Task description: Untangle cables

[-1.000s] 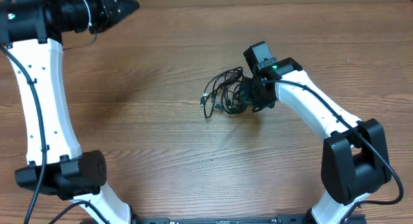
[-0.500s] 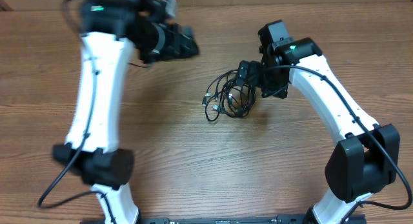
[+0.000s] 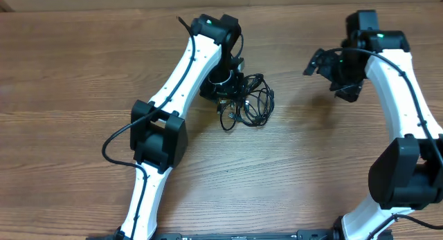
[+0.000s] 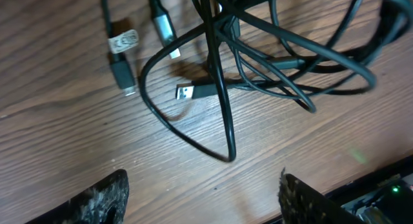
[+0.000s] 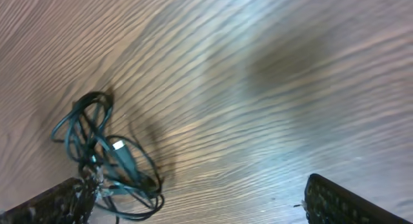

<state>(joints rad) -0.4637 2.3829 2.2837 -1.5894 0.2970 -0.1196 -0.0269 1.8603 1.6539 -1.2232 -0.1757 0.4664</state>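
Left hand (image 4: 202, 198), spread wide and empty, hovers over the cable tangle (image 4: 219, 30); best to pinch the loose USB plug (image 4: 187, 92) just ahead, avoiding the knot.

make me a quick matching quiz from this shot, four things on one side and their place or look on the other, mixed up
Things:
1. left gripper
2. right gripper
3. cables
4. table

Place or look:
a. brown wood grain
b. open, just above the tangle
c. black, in a knotted heap
d. open, off to the side over bare wood

Pairs: 1-b, 2-d, 3-c, 4-a
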